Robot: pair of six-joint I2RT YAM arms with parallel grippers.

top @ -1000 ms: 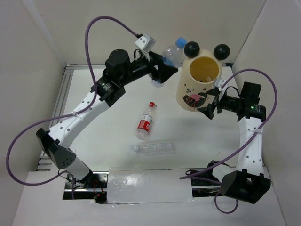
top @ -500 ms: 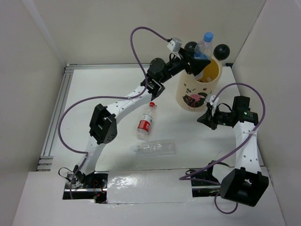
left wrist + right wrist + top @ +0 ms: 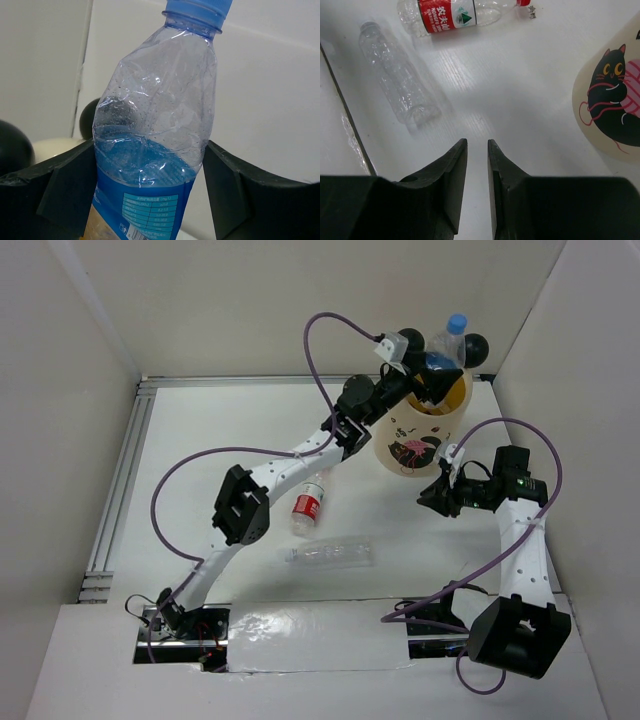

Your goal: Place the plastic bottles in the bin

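Observation:
My left gripper [image 3: 432, 370] is shut on a clear blue-labelled bottle [image 3: 453, 337] with a blue cap, holding it upright over the yellow mouth of the bin [image 3: 405, 445]. In the left wrist view the bottle [image 3: 155, 125] fills the gap between the pads, with the bin's cream rim [image 3: 55, 147] and a black ball ear [image 3: 12, 145] below left. A red-labelled bottle [image 3: 308, 505] and a clear unlabelled bottle [image 3: 330, 555] lie on the table. My right gripper [image 3: 432, 495] hovers right of them beside the bin, narrowly open and holding nothing [image 3: 477, 145].
White walls enclose the table on three sides. A metal rail [image 3: 110, 510] runs along the left edge. The left arm's purple cable [image 3: 320, 350] loops above the table. The right wrist view shows both lying bottles [image 3: 452, 12] [image 3: 397, 75] and the bin's printed wall [image 3: 610, 100].
The left arm has swung right, carrying the blue-labelled bottle from left of the bin to above its mouth. The right gripper drew back slightly from the bin and its jaws narrowed.

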